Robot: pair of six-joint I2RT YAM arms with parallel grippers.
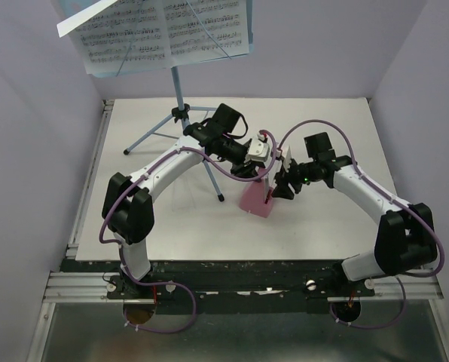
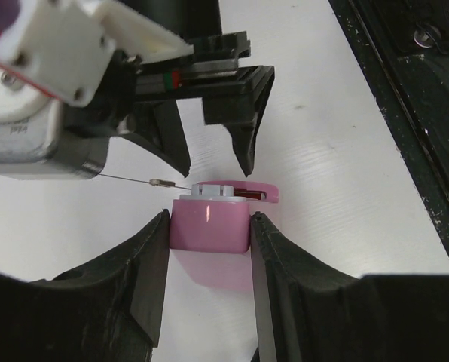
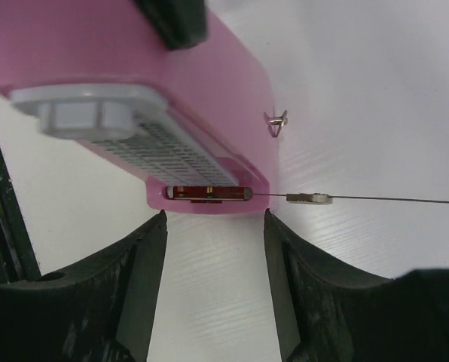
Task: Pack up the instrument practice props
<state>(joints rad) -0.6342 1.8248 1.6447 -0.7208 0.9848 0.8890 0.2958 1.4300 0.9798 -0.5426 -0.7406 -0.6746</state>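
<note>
White surface (image 1: 315, 219) lying flat; lavender walls (image 1: 29, 151) enclosing it on three sides; black strip (image 1: 247, 269) and metal rail (image 1: 81, 283) running along its near edge.

Left claw (image 2: 209, 225) opposite right claw (image 3: 214, 220), low

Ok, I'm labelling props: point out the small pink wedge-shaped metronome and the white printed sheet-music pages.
small pink wedge-shaped metronome (image 2: 209, 226): left wrist view, pink casing.
white printed sheet-music pages (image 1: 206, 26): top external view, right-hand page.
</note>
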